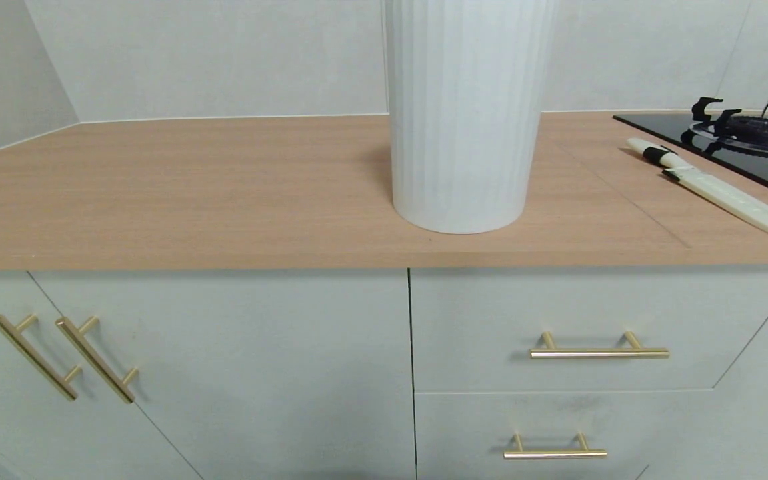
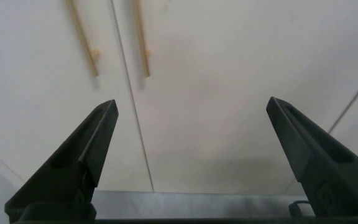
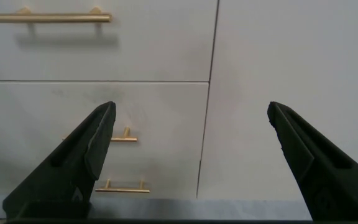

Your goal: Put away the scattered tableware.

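Both spread wide, empty, left gripper point(image 2: 191, 101), right gripper point(image 3: 191, 105), facing cabinet fronts point(image 1: 224, 347)

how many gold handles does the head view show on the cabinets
4. Outer door handle and inner door handle side by side at left; upper drawer handle and lower drawer handle at right. More may sit below the view's edge.

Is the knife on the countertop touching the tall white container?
Apart. The head view shows a wide strip of bare countertop between the knife and the white container.
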### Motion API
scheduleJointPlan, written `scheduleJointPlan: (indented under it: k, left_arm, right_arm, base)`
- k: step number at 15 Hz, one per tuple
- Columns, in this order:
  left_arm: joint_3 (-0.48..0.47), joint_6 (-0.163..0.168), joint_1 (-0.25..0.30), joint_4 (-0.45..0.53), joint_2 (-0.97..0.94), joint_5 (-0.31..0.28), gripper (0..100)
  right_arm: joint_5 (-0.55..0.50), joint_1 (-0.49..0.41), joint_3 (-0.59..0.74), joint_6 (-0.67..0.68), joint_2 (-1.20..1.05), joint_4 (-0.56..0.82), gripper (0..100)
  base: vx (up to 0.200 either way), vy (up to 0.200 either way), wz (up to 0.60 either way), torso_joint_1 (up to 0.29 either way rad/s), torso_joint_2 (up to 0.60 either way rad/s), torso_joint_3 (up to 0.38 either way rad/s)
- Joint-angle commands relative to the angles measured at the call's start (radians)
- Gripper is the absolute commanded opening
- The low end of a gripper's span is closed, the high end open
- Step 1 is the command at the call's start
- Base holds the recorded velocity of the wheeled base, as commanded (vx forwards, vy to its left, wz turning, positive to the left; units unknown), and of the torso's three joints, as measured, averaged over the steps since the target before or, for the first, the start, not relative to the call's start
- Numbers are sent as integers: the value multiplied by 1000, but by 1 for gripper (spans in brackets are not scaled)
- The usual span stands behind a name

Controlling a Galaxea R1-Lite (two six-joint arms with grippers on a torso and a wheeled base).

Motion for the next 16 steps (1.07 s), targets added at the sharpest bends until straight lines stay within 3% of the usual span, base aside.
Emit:
scheduleJointPlan:
  k: [1, 3, 13, 16]
  left_arm:
    - [0, -1, 1, 0, 0, 1, 100]
    - [0, -1, 1, 0, 0, 1, 100]
    - [0, -1, 1, 0, 0, 1, 100]
    - [0, -1, 1, 0, 0, 1, 100]
  right_arm:
    - [0, 1, 0, 0, 2, 0, 100]
    - [0, 1, 0, 0, 1, 0, 100]
    - [2, 1, 0, -2, 1, 0, 100]
    - [2, 1, 0, -3, 1, 0, 100]
  base:
    - [200, 0, 0, -7, 7, 7]
    - [200, 0, 0, -2, -5, 7]
    - [0, 0, 0, 0, 0, 0]
    - [0, 0, 0, 49, -232, -196]
